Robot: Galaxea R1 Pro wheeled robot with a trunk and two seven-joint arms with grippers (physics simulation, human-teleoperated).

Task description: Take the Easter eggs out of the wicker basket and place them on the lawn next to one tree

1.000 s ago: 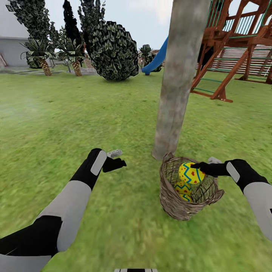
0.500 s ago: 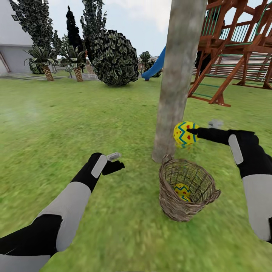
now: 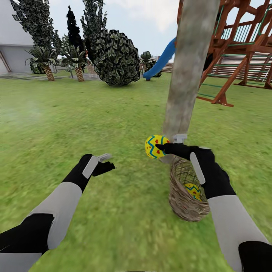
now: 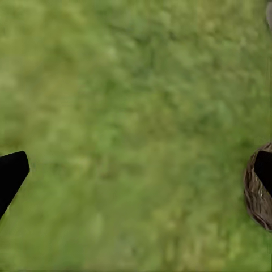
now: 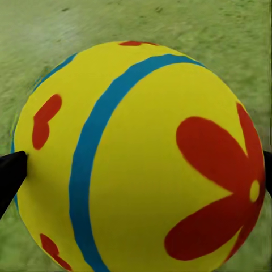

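Note:
My right gripper [image 3: 163, 146] is shut on a yellow Easter egg [image 3: 154, 146] with blue zigzags and red flowers, held in the air just left of the tree trunk's [image 3: 189, 71] base and above the lawn [image 3: 113, 113]. That egg [image 5: 141, 153] looms large in the right wrist view, with a fingertip at each side. The wicker basket [image 3: 180, 206] stands on the grass at the foot of the trunk, under my right forearm. Two more eggs show inside it, and the rest of its inside is hidden. My left gripper [image 3: 104, 162] hangs open over bare grass, with the basket [image 4: 256, 195] off to its side.
A wooden playset [image 3: 241, 45] with a blue slide [image 3: 162, 60] stands behind the trunk at the right. A big dark bush [image 3: 115, 56], short palms [image 3: 47, 62] and a pale building [image 3: 11, 45] line the far left. Grass stretches wide to the left.
My right gripper has carried the egg from the right of the trunk, leftward and lower, to its left side near the base. The view has shifted slightly. The left arm has barely moved.

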